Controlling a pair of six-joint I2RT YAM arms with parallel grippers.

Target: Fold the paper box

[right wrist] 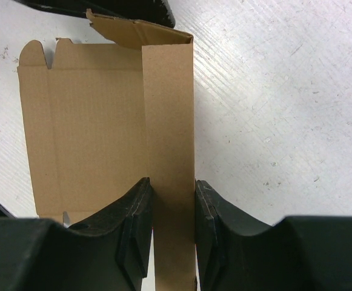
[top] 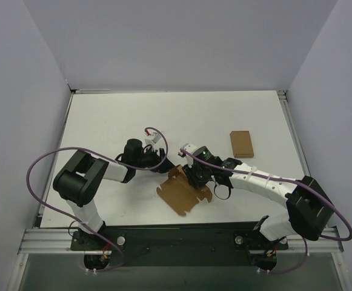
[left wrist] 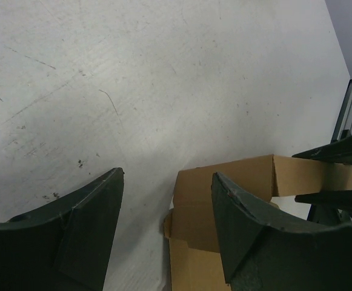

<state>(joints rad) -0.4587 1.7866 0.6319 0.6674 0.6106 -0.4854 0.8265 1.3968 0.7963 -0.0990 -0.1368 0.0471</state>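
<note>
Right end effector (right wrist: 171, 189) grips paper box (right wrist: 85, 121) (white table (right wrist: 272, 109))

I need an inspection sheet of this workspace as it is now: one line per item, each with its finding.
Surface: white table, with fine scratches and dark specks visible in the wrist views.
Job's things: paper box, partly folded, near the front centre, with one side panel raised.
Clutter: closed cardboard box, apart from the paper box, further back on the right.
Grippers: left gripper open, at a corner of the box; right gripper shut on the box's raised panel.
Cables: purple cables loop along each arm.
Surroundings: pale walls on three sides; metal rail at the near edge.
</note>
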